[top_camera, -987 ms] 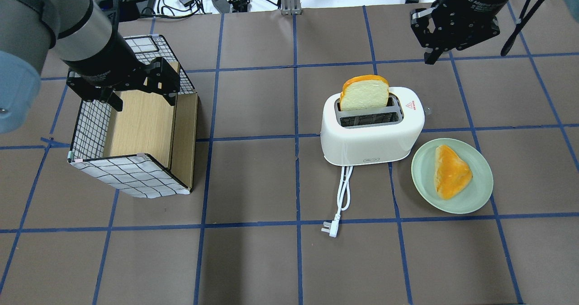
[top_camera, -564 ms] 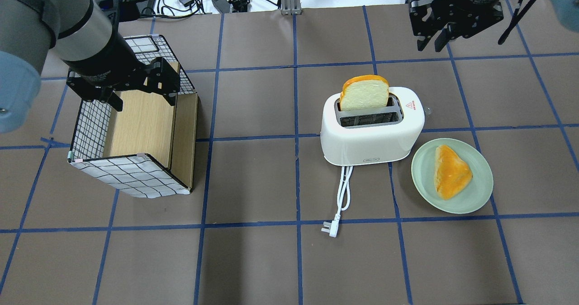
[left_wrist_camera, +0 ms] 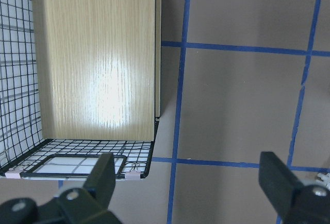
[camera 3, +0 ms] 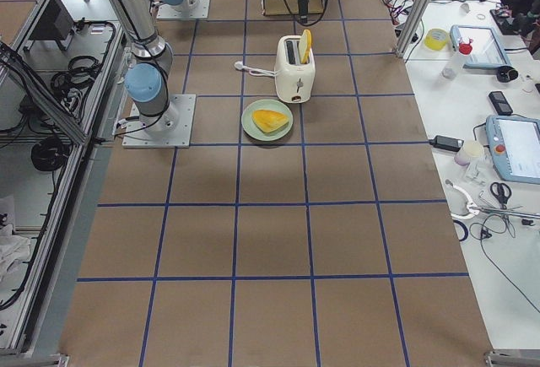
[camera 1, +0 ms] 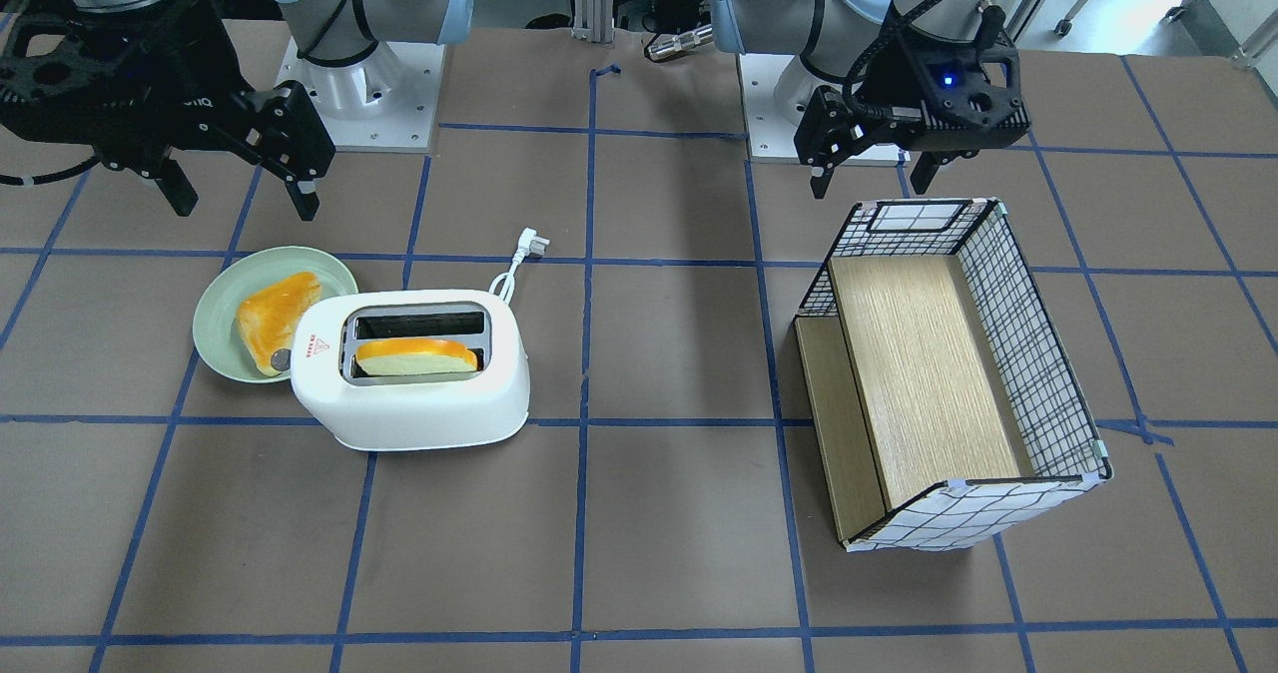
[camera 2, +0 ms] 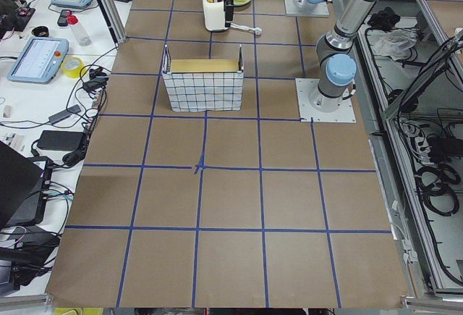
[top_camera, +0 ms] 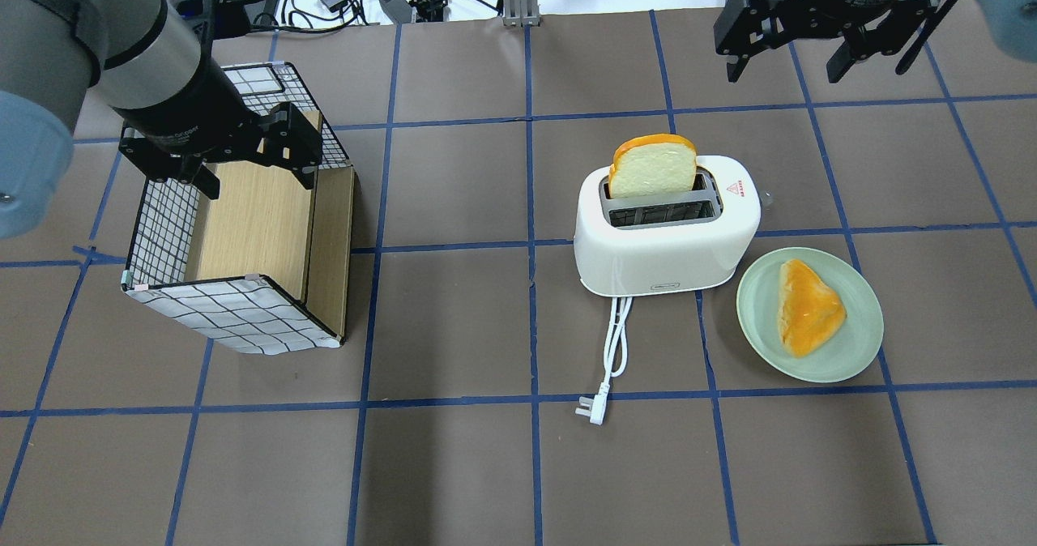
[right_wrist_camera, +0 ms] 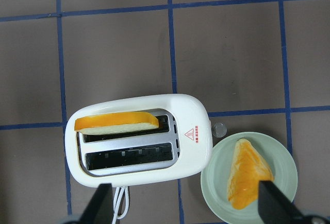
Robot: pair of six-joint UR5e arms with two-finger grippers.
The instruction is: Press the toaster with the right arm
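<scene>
The white toaster (top_camera: 668,246) stands right of the table's middle with a bread slice (top_camera: 653,167) upright in its far slot. It also shows in the front view (camera 1: 419,393) and the right wrist view (right_wrist_camera: 196,116). Its small grey lever (top_camera: 766,199) sticks out of the right end, next to the red triangle sticker. My right gripper (top_camera: 784,64) is open and empty, high above the table beyond the toaster's lever end. My left gripper (top_camera: 255,175) is open and empty over the far end of the wire basket (top_camera: 235,311).
A pale green plate (top_camera: 859,343) with an orange pastry (top_camera: 808,307) lies just right of the toaster's front. The toaster's white cord and plug (top_camera: 594,408) trail toward the robot. Cables and clutter lie on the white bench past the far edge.
My right gripper has moved toward the far edge and turned, and its fingers now show spread wide apart. The left arm, toaster and plate have not moved.
</scene>
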